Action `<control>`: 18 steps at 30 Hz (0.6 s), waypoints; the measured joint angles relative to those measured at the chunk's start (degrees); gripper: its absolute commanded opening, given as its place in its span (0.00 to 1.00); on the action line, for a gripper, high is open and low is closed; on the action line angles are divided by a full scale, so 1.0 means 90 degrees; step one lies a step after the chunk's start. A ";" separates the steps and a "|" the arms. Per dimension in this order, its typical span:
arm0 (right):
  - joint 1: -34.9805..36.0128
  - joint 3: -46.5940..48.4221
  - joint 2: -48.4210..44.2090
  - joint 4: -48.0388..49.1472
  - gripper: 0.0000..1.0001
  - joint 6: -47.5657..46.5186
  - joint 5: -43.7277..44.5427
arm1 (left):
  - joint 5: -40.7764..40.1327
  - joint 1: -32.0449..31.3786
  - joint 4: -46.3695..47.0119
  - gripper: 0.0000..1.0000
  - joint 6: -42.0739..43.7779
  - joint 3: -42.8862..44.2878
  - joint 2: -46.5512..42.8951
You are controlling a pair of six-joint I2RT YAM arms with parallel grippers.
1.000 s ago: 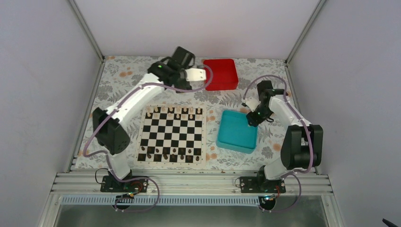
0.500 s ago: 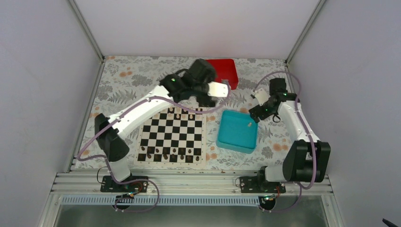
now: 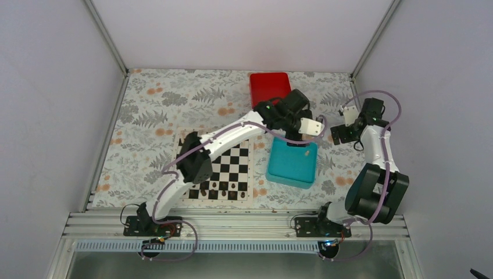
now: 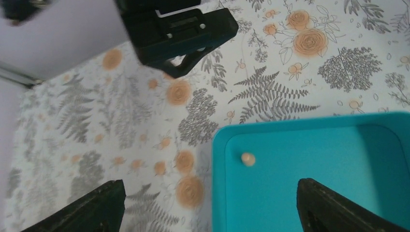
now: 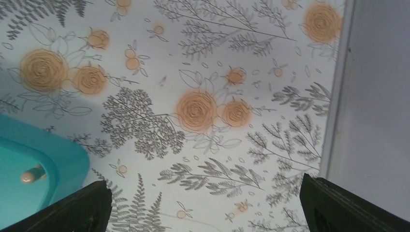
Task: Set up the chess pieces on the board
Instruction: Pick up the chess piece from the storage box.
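Observation:
One pale chess piece (image 3: 306,153) lies alone in the teal tray (image 3: 288,171), near its far right corner. In the left wrist view the same piece (image 4: 248,159) sits just inside the tray's corner (image 4: 309,140), ahead of my open, empty left gripper (image 4: 212,212). That gripper (image 3: 311,128) hangs over the tray's far edge. My right gripper (image 3: 343,125) is open and empty over the floral cloth, right of the tray. Its view shows the piece (image 5: 33,175) at the tray's corner (image 5: 63,154), left of the gripper (image 5: 208,212). The board (image 3: 235,165) is partly hidden by my left arm.
A red box (image 3: 268,87) stands at the back, behind the left gripper. Dark pieces (image 3: 215,187) line the board's near row. The right gripper's body (image 4: 179,29) shows at the top of the left wrist view. The enclosure's wall (image 5: 377,96) is close on the right.
My left arm swung right from the red box to above the teal tray. My right gripper opened, a pale piece appeared in the tray, and that gripper drew back to the right.

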 measured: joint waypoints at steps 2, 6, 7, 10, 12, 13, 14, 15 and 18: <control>0.0002 -0.0002 0.0051 0.0041 1.00 -0.0019 -0.0104 | 0.0095 -0.0044 -0.0204 0.80 0.0019 0.0605 0.0556; -0.0049 -0.0039 0.0151 0.0119 1.00 -0.0032 -0.0226 | 0.0160 -0.0202 -0.0498 0.65 0.0085 0.1105 0.1282; -0.0087 -0.0046 0.0175 0.0143 1.00 -0.0039 -0.0250 | 0.0160 -0.0240 -0.0554 0.62 0.0075 0.1093 0.1365; -0.0231 -0.0063 0.0270 0.0189 1.00 -0.0061 -0.0296 | 0.0151 -0.0323 -0.0578 0.58 0.0165 0.0799 0.1450; -0.0287 -0.0066 0.0338 0.0214 1.00 -0.0070 -0.0313 | 0.0121 -0.0357 -0.0585 0.59 0.0204 0.0675 0.1450; -0.0306 -0.0068 0.0374 0.0228 1.00 -0.0073 -0.0318 | 0.0100 -0.0362 -0.0590 0.58 0.0214 0.0656 0.1457; -0.0321 -0.0073 0.0403 0.0240 1.00 -0.0073 -0.0328 | 0.0070 -0.0364 -0.0583 0.59 0.0221 0.0653 0.1464; -0.0323 -0.0083 0.0435 0.0262 1.00 -0.0073 -0.0335 | 0.0034 -0.0359 -0.0549 0.59 0.0226 0.0653 0.1469; -0.0325 -0.0097 0.0500 0.0304 1.00 -0.0073 -0.0403 | 0.0007 -0.0347 -0.0444 0.59 0.0228 0.0653 0.1511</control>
